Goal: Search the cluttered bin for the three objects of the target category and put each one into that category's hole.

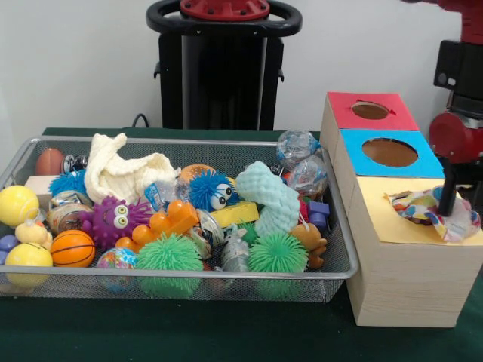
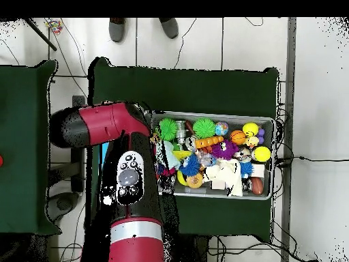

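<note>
Green cloth covers the table in the front view, where the gripper (image 1: 447, 197) presses down into a patterned cloth (image 1: 432, 211) on the wooden box's (image 1: 407, 283) yellow panel (image 1: 392, 219); finger spacing cannot be told. Beside it, the wire bin (image 1: 343, 249) brims with toys. From overhead, the red arm (image 2: 129, 198) hides the box, with the bin (image 2: 271, 160) alongside.
</note>
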Controlling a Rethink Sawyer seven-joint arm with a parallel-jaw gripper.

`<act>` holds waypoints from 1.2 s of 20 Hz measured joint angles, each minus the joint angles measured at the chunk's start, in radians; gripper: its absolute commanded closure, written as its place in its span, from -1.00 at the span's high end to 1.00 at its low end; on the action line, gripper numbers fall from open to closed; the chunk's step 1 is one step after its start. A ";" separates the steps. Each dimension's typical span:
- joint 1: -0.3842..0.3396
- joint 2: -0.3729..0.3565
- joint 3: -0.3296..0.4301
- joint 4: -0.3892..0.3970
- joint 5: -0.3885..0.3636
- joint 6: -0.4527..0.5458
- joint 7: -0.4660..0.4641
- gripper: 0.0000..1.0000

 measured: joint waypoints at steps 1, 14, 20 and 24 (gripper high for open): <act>-0.010 -0.007 0.011 0.027 0.000 -0.015 0.000 1.00; -0.085 -0.101 0.048 0.228 -0.032 -0.121 0.000 1.00; -0.099 -0.142 0.048 0.276 -0.039 -0.121 0.000 1.00; -0.092 -0.148 0.046 0.279 -0.057 -0.121 0.000 1.00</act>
